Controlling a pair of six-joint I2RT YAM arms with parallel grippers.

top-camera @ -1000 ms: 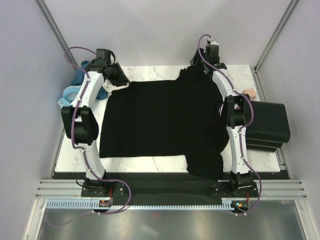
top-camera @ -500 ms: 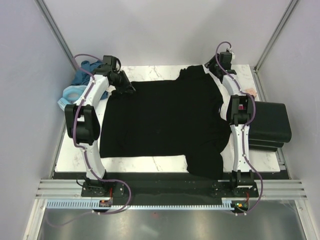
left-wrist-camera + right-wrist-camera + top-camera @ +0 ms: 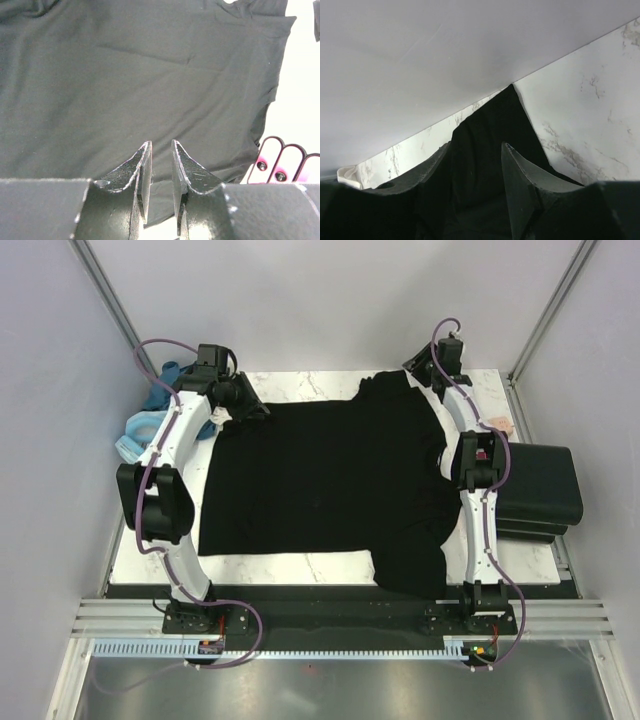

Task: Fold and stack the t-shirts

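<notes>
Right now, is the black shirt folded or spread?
Spread: the black shirt lies flat across the table, sleeves sticking out.

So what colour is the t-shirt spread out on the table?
The spread t-shirt is plain black, clearest in the top external view.

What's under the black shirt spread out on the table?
Only the marble table shows, around the edges of the shirt. Whether anything else lies beneath the cloth cannot be seen; the shirt covers it.
</notes>
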